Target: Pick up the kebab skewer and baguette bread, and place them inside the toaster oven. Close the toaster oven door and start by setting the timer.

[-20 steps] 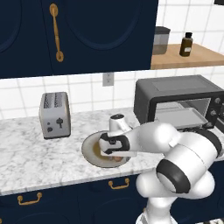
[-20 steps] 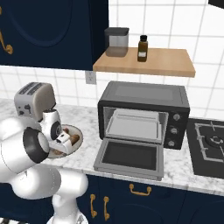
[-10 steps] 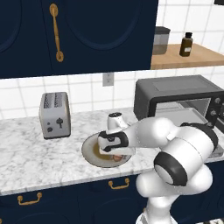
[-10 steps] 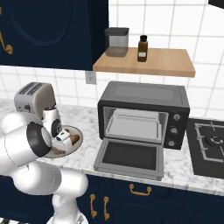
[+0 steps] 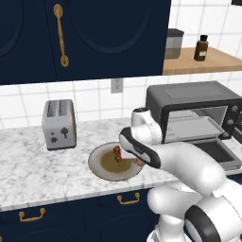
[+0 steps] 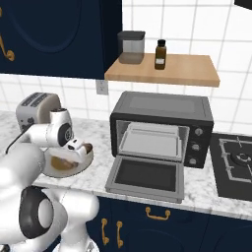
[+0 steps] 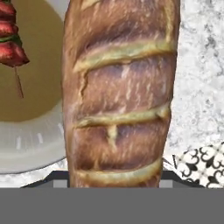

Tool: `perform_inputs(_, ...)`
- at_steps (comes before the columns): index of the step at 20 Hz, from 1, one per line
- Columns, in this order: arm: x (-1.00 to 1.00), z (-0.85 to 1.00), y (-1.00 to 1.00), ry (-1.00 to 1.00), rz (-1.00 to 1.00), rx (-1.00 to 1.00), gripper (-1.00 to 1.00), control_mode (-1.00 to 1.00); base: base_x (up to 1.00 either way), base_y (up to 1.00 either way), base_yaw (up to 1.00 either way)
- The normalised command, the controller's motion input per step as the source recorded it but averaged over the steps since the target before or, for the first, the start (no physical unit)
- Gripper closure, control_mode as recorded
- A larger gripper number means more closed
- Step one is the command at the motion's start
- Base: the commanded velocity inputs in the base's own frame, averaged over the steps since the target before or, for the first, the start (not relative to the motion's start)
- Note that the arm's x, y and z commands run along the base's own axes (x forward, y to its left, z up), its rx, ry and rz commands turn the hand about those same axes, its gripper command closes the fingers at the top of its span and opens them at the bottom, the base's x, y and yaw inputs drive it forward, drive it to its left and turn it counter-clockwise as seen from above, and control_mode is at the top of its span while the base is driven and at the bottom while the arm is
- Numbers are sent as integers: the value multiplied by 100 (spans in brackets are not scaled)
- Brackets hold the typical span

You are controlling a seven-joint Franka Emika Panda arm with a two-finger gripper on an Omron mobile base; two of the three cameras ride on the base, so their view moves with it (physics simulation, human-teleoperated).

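Marble table (image 5: 28, 175) carries a plate (image 5: 101, 170) with the kebab skewer (image 5: 117, 154); my pincer (image 5: 136, 160) sits at its right rim. From the right, the toaster oven (image 6: 162, 129) stands with its door (image 6: 144, 178) dropped open. Hand view: my pincer is clamped around the baguette bread (image 7: 120, 92), beside the skewer.

The baguette bread (image 7: 120, 94) has a rough, matt brown crust with pale scored slashes. The bench (image 5: 28, 165) is speckled grey-white marble, pretty smooth. On it, the plate (image 7: 30, 146) looks glazed ceramic, the toaster (image 5: 58, 125) brushed silver metal, the toaster oven (image 6: 162, 128) matt dark grey metal.
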Motion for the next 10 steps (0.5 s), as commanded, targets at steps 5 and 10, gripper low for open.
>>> perform_inputs(5, -65, 84, -88, -5, 20, 1, 100, -100, 0, 0, 0)
perform_inputs(10, -27, 57, -98, -12, 32, 0, 100, -100, 0, 0, 0)
